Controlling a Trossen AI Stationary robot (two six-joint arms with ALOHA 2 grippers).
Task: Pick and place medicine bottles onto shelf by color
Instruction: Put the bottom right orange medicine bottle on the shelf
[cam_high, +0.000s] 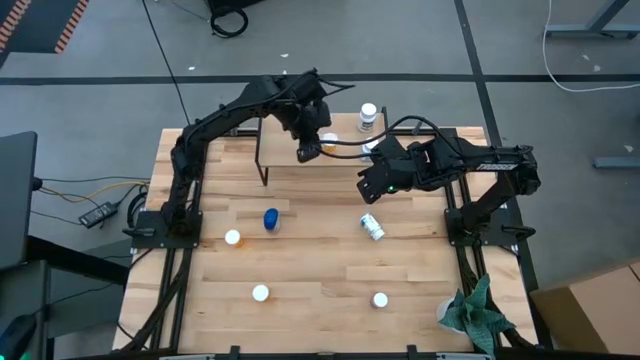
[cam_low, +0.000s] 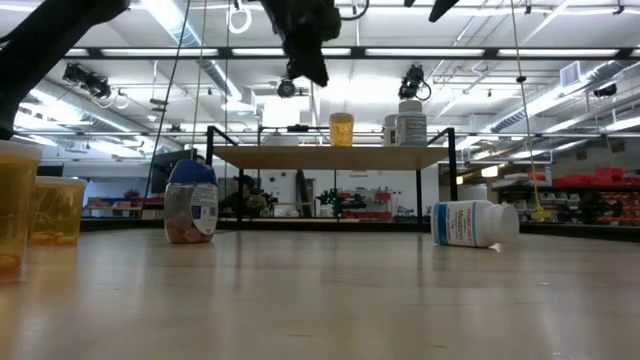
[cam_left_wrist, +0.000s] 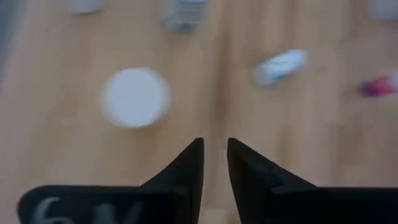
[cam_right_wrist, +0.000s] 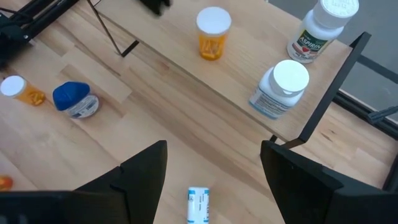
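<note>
Landmark: shelf (cam_high: 300, 160), at the far side of the table (cam_high: 320, 270).

Shelf holds 3 bottles: an orange bottle (cam_right_wrist: 212, 34) under the left arm, and 2 white bottles (cam_right_wrist: 281, 88) toward its right end.

Left gripper (cam_left_wrist: 215, 163) hangs above the shelf, just beside the orange bottle's white cap. Fingers only a narrow slit apart, nothing between them. Judged: orange bottle placed; this arm should lift straight up so as not to clip the cap.

Right gripper (cam_right_wrist: 211, 174) sits off the shelf's right-front corner, above the table. Jaws wide, empty. Directly below the gap, in front of the shelf, a white bottle lying on its side (cam_high: 371, 226), (cam_right_wrist: 198, 203).

Step still to come, judged: right arm picks the fallen white bottle.
- Turn the wrist so the fingers cross the bottle's short axis, not its length.
- Descend centred on the body; an off-centre close could roll it.
- Close on the label section, clear of the cap.
- Carry high enough to pass the shelf's black leg (cam_right_wrist: 326, 102), and set down beside the 2 white bottles.

Still in front of the shelf: blue-capped bottle (cam_high: 271, 219), orange bottle near it (cam_high: 233, 238), and 2 more near the front edge.
</note>
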